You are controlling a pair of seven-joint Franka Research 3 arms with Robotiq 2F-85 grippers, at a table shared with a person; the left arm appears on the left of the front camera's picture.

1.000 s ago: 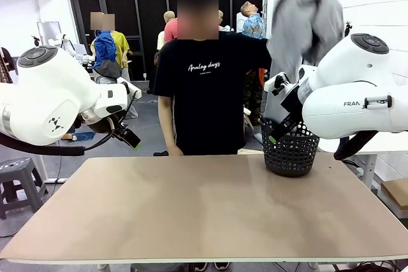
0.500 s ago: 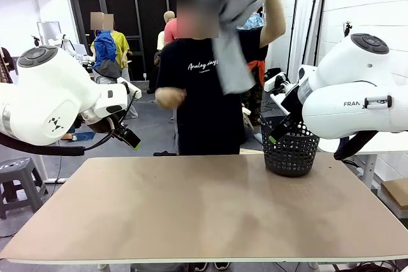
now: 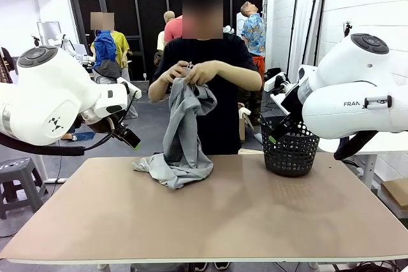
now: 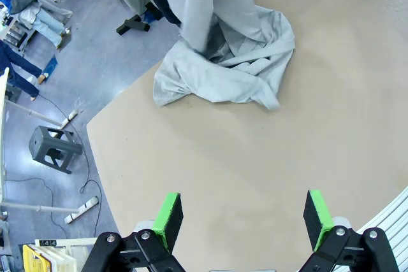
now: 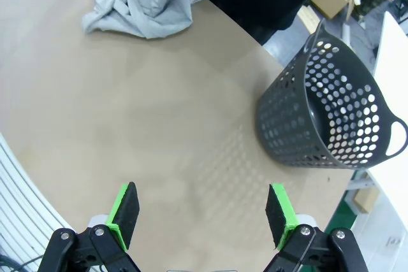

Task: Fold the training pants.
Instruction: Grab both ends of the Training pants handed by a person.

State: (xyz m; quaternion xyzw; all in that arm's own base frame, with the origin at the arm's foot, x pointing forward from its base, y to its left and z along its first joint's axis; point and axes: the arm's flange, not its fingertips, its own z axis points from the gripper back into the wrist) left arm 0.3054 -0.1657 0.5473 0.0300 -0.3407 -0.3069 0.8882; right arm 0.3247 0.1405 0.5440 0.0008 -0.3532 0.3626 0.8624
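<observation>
The light grey training pants [image 3: 182, 138] hang from the person's two hands [image 3: 191, 73] at chest height, and their lower part is bunched on the table's far side. The left wrist view has them crumpled [image 4: 223, 62] at the far table edge; the right wrist view has them [image 5: 150, 1] at its top left. My left gripper [image 4: 242, 218] is open above the bare tabletop, well short of the pants. My right gripper [image 5: 201, 214] is open too, over the table near the basket. In the front view both arms hang raised at the sides, left gripper [image 3: 129, 138], right gripper [image 3: 275, 133].
A dark perforated plastic basket [image 3: 291, 151] stands on the table's far right, [image 5: 331, 119] in the right wrist view. The tan table [image 3: 210, 221] is bare across its near half. A grey stool [image 3: 16, 179] stands on the floor beyond the left edge.
The person swung the pants from high over the basket, across overhead, down onto the table's far side, and now holds the top with both hands. Neither arm moved.
</observation>
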